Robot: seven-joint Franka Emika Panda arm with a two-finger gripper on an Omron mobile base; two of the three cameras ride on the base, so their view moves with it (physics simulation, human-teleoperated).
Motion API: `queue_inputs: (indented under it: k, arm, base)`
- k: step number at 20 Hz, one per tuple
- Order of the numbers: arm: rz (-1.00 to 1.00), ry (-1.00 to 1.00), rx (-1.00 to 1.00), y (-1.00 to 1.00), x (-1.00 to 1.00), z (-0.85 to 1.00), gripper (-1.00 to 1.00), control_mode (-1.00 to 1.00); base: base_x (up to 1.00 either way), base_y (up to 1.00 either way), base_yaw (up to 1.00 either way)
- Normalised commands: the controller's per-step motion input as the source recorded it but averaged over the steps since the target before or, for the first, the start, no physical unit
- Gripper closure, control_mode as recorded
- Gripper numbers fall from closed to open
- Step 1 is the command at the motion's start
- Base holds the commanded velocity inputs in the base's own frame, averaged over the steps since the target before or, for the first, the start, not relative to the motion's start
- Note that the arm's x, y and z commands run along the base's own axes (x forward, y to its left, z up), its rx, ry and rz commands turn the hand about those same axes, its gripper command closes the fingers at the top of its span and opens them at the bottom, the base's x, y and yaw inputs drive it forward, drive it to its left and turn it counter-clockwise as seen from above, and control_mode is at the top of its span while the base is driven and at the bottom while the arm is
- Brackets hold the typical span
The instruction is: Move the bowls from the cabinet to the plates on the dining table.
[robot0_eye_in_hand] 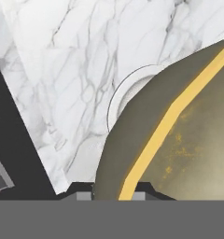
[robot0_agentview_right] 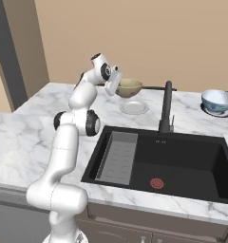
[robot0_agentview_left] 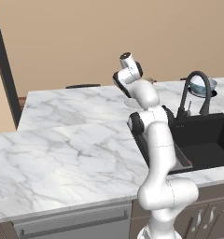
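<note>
**Holding the olive bowl above the pale plate**

Looking from the left base view, my arm hides most of the work: my gripper [robot0_agentview_left: 124,88] sits behind my upper arm over the dining table [robot0_agentview_left: 62,154]. Far right, past the black faucet [robot0_agentview_left: 196,91], the blue-patterned bowl [robot0_agentview_left: 201,86] sits on its dark plate.

Over to the right base view: my gripper [robot0_agentview_right: 117,85] pinches the rim of the olive-tan bowl [robot0_agentview_right: 129,88], held in the air above the pale plate [robot0_agentview_right: 134,107], not touching it. The blue-patterned bowl [robot0_agentview_right: 218,100] rests on the black-rimmed plate [robot0_agentview_right: 211,112], well apart, beyond the black sink [robot0_agentview_right: 182,161]. A tan wall stands behind.

Hand view now: my jaws clamp the bowl's [robot0_eye_in_hand: 179,140] yellow-edged rim at the bottom, and the pale plate [robot0_eye_in_hand: 125,91] peeks out beneath on veined marble.
</note>
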Motion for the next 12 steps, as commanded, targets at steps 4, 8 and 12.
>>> queue_inputs:
  k: [4,8,12]
  arm:
    - [0.0,0.01,0.0,-0.09,0.35,-0.26,1.0,-1.0]
    - [0.0,0.01,0.0,-0.02,0.26,-0.36,1.0,-1.0]
    - [0.0,0.0,0.0,-0.11,0.29,-0.21,1.0,-1.0]
  base:
    - [0.0,0.0,0.0]
    - [0.0,0.0,0.0]
    - [0.0,0.0,0.0]
